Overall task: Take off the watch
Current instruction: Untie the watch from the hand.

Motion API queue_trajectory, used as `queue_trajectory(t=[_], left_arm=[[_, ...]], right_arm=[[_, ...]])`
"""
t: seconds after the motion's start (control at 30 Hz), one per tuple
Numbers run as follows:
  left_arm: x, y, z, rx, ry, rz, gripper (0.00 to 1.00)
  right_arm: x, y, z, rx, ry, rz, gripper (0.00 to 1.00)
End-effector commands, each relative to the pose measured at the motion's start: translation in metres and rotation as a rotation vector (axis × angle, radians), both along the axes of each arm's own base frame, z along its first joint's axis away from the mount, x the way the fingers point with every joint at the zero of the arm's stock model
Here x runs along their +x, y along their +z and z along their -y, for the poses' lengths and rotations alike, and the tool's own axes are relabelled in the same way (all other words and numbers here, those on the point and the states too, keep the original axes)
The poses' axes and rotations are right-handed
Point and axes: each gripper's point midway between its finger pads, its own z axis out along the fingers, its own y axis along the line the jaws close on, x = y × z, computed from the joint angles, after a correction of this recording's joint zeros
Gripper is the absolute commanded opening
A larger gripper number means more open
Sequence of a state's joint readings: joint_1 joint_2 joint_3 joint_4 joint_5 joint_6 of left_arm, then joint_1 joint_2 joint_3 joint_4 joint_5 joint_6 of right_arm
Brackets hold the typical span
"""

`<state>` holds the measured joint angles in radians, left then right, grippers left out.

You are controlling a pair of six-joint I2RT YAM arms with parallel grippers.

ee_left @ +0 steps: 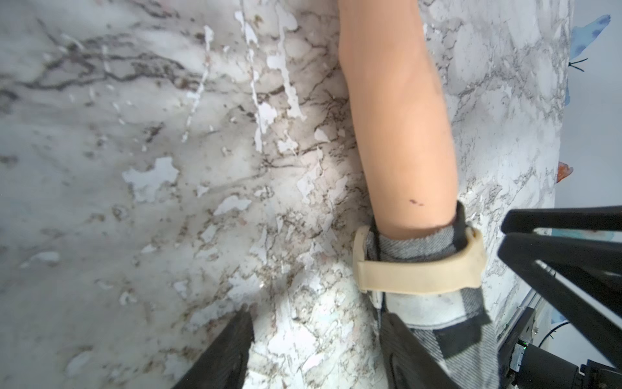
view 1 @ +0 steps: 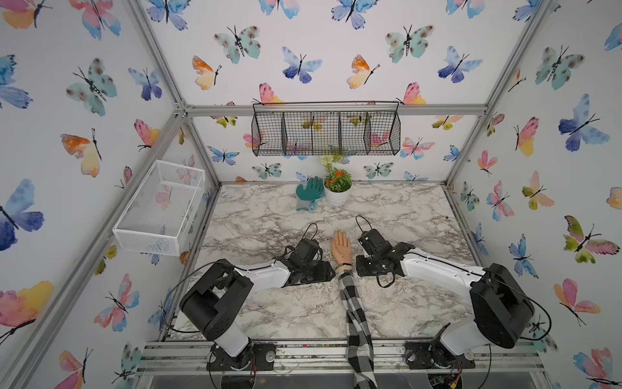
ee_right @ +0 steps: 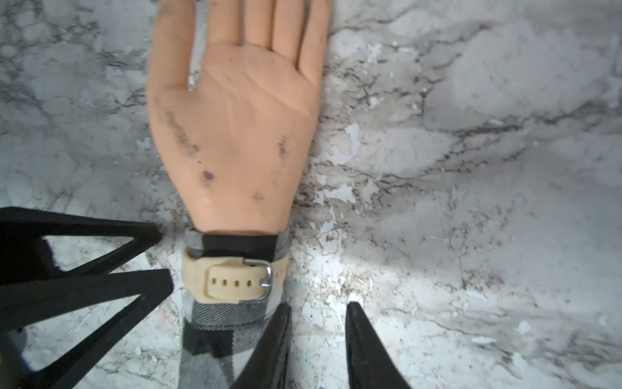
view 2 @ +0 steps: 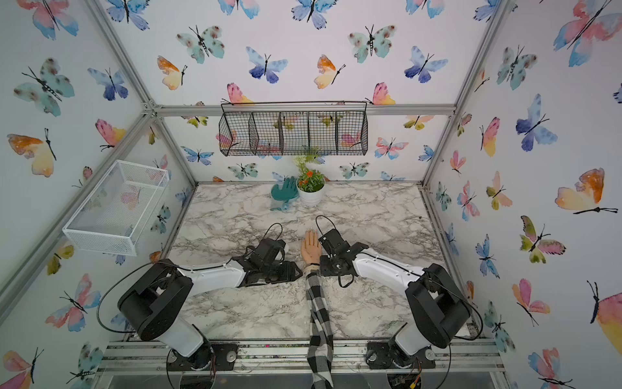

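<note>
The watch (ee_right: 235, 280) is buckled around the checked sleeve (ee_right: 232, 313) cuff, just near of the mannequin hand (ee_right: 235, 134), which lies palm up mid-table with its fingers pointing far. The right wrist view alone shows the steel buckle and a row of strap holes. The left wrist view shows only a plain beige stretch of strap from the hand's left side. In both top views the watch is a pale sliver between the two arms, and its face is hidden everywhere.

The left gripper (ee_left: 316, 313) sits left of the wrist, released, with bare marble table (ee_left: 134, 168) between its jaws and one finger against the sleeve. The right gripper (ee_right: 319, 306) sits right of the wrist, also parted and grasping nothing.

Far back stand a teal glove (view 1: 309, 193) and a flower pot (view 1: 337, 197).
</note>
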<state>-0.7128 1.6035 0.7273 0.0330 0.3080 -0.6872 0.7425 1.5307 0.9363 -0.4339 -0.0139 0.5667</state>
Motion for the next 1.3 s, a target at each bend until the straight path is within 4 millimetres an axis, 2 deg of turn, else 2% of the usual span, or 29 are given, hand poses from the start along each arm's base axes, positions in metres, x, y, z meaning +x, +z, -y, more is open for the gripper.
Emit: queue_trajectory(t=[0.0, 0.17, 0.3, 0.43, 0.53, 0.7, 1.27], left_arm=[[-0.001, -0.006, -0.003, 0.037, -0.007, -0.011, 0.64], [0.0, -0.011, -0.002, 0.041, -0.008, -0.018, 0.64], [0.002, -0.015, 0.0, 0.046, -0.014, -0.025, 0.64], [0.003, -0.017, 0.002, 0.047, -0.021, -0.029, 0.64], [0.005, -0.016, 0.004, 0.044, -0.027, -0.032, 0.64], [0.009, -0.017, 0.002, 0.049, -0.024, -0.038, 0.64], [0.011, -0.023, -0.007, 0.076, 0.001, -0.056, 0.64]], right_arm=[[-0.001, 0.01, -0.014, 0.006, 0.183, 0.033, 0.32], [-0.004, 0.012, -0.022, -0.039, 0.454, 0.116, 0.35], [-0.007, 0.019, -0.034, 0.02, 0.628, 0.198, 0.4], [-0.002, 0.019, -0.033, 0.075, 0.665, 0.26, 0.42], [-0.002, 0.014, -0.027, 0.084, 0.706, 0.326, 0.39], [0.011, 0.03, -0.014, 0.123, 0.693, 0.487, 0.39], [0.013, 0.011, -0.034, 0.217, 0.837, 0.424, 0.33]])
